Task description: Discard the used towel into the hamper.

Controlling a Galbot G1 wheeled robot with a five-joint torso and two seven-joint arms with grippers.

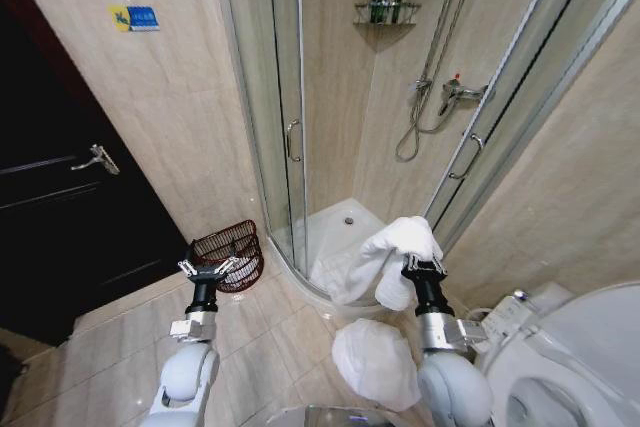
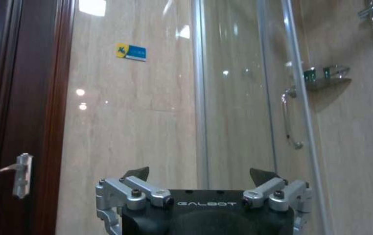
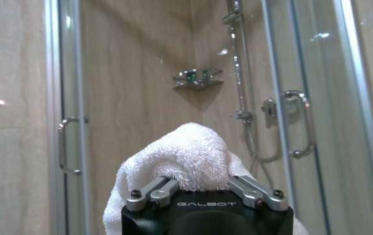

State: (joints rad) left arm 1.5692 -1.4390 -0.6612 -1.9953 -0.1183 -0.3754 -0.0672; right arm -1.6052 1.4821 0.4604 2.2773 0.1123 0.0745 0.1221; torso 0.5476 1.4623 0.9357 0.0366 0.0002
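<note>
My right gripper (image 1: 421,265) points forward and is shut on the white towel (image 1: 385,257), which drapes over it and hangs down to its left; the right wrist view has the towel (image 3: 176,169) bunched between the fingers (image 3: 151,192). The hamper (image 1: 230,252), a dark red-brown woven basket, stands on the floor against the tiled wall beside the shower. My left gripper (image 1: 207,267) is raised just in front of the hamper, open and holding nothing; its fingertips (image 2: 137,174) stand spread apart in the left wrist view (image 2: 199,175).
The glass shower enclosure (image 1: 290,137) stands ahead with its door handle (image 1: 292,140) and white tray (image 1: 345,222). A dark door (image 1: 60,197) is on the left, and a toilet (image 1: 575,357) at the lower right. Another white towel (image 1: 375,362) lies below the right arm.
</note>
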